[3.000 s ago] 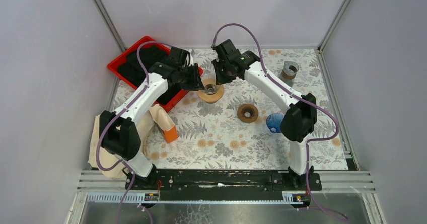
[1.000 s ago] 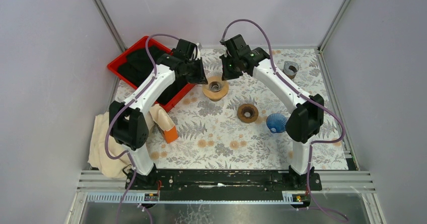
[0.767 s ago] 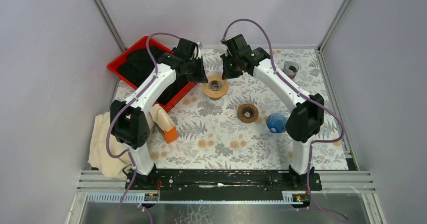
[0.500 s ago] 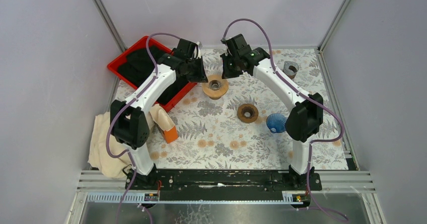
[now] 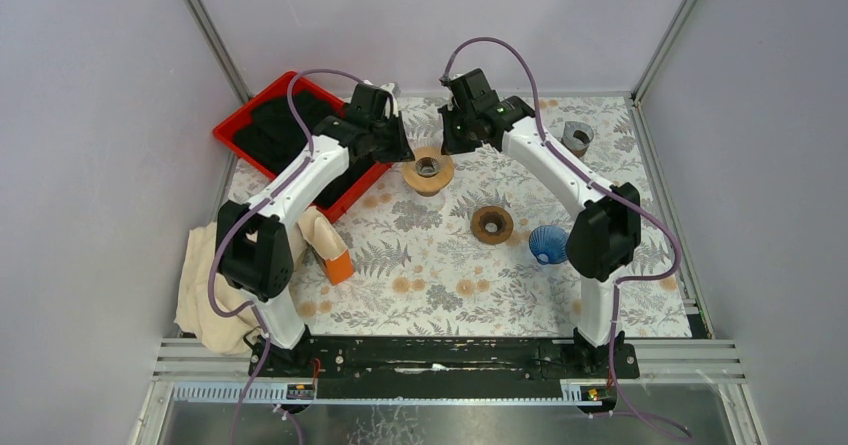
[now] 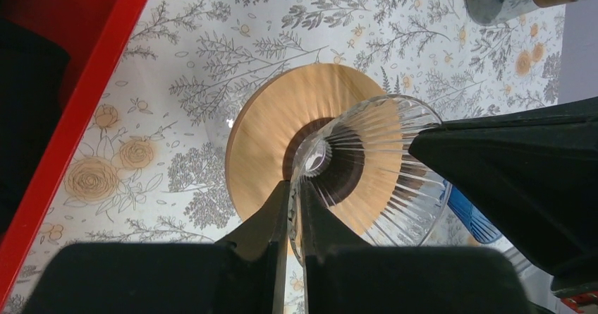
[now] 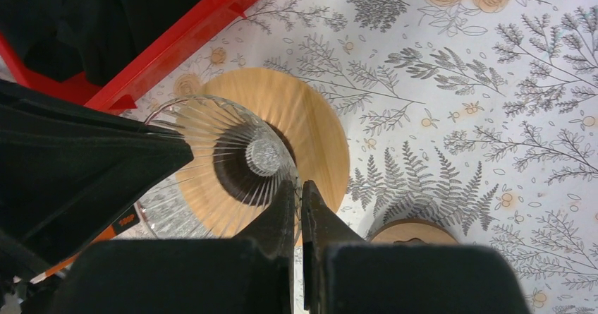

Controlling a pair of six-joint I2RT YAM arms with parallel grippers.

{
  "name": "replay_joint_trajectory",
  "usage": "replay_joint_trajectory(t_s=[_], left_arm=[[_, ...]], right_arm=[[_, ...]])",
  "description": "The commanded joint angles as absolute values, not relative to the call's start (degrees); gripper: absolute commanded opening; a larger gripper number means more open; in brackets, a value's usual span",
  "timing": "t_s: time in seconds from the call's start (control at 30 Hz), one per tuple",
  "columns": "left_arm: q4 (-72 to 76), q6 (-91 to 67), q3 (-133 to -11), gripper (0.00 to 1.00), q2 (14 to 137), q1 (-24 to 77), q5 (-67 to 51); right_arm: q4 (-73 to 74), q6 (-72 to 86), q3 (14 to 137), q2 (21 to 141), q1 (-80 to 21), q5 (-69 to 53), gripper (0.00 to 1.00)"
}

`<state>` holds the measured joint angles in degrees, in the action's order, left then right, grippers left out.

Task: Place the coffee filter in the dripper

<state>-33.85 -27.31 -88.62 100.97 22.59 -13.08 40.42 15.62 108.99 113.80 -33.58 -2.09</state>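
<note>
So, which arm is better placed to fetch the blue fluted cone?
Right, probably. The blue fluted cone lies on the right arm's side; the left gripper would reach across the wooden disc.

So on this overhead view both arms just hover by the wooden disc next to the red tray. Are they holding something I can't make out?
Observer: Yes. The left wrist camera shows the left gripper pinched on the rim of a clear ribbed dripper, with the wooden disc visible through the glass.
Visitor: And the other arm, is it just waiting?
Observer: No. Its own camera shows the right gripper closed on another part of that same rim, so both arms have hold of the one dripper.
</note>
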Motion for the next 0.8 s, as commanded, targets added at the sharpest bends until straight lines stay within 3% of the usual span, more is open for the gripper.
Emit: replay_joint_trajectory(t_s=[0.0,0.3,0.47,0.77], left_arm=[[-44.29,-24.42,-82.85,0.09,106.83,25.49,-9.97],[-44.36,-24.48,-81.27,0.09,106.97,26.54,-9.12],[-44.50,-24.69,-83.06,0.17,105.09,26.60,-8.50],[-45.66,-25.63,-89.89,0.24,103.41,25.27,-6.23]], right_arm=[[48.82,13.49,100.73,123.91,-34.15,2.29,0.00],[47.29,13.62,97.63,122.81,-34.27,2.09,0.00],[47.53,13.53,100.28,119.66,-34.37,0.82,0.00],[48.17,14.30,106.15,114.88,-34.32,1.57,0.11]])
